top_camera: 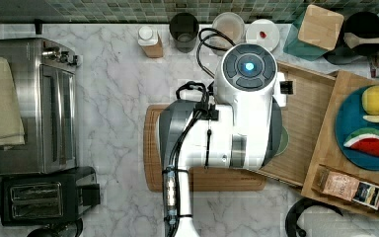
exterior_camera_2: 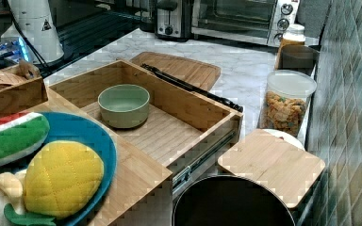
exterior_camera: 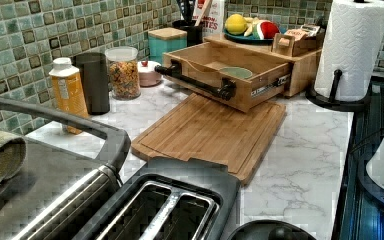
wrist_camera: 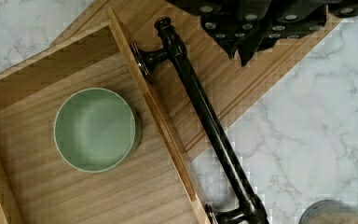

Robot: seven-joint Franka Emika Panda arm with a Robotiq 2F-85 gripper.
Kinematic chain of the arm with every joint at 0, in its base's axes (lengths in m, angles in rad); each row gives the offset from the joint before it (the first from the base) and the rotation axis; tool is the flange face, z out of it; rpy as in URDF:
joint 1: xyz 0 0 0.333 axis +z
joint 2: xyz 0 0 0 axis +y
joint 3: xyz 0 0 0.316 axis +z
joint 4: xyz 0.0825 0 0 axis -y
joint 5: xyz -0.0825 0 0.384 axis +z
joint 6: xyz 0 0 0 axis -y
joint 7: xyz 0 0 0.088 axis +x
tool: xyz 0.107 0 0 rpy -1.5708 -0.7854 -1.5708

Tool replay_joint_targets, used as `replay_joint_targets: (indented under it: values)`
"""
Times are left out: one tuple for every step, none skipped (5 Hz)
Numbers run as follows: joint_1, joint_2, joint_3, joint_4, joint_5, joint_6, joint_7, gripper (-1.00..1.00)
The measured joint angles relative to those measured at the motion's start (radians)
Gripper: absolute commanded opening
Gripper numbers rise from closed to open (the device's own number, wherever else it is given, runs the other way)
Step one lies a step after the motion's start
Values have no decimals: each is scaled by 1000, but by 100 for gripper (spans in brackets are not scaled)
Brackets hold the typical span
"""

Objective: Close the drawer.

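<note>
The drawer (exterior_camera_2: 188, 113) stands pulled out from the wooden shelf unit, its light-wood bottom (top_camera: 301, 113) showing past the arm in the top view. A green bowl (wrist_camera: 95, 129) sits inside it (exterior_camera: 235, 72). A black bar handle (wrist_camera: 205, 116) runs along the drawer's front wall (exterior_camera: 260, 80), over the flat cutting board (exterior_camera: 210, 132). My gripper (wrist_camera: 244, 46) hangs above the cutting board just outside the handle, apart from it. In the top view the white arm (top_camera: 227, 123) covers the drawer's front.
The shelf top (top_camera: 325, 168) carries a blue plate (exterior_camera_2: 80, 136) with plush fruit and a small box. A cereal jar (exterior_camera_2: 285, 106), canisters and a bottle (exterior_camera: 70, 95) line the tiled wall. Toaster (top_camera: 44, 197) and toaster oven (top_camera: 34, 103) stand at the top view's left; a paper towel roll (exterior_camera: 352, 47) stands beside the shelf.
</note>
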Motion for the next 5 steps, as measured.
replay_joint_targets:
  values:
    - [-2, 0, 1, -6, 0, 0, 0, -100]
    - [-1, 10, 0, -8, -3, 0, 0, -100]
    - [-1, 16, 0, -39, -3, 89, -46, -100]
    - [-2, 37, 4, -58, -3, 209, -106, -100]
    - [8, 77, 2, -55, -3, 241, -110, -100]
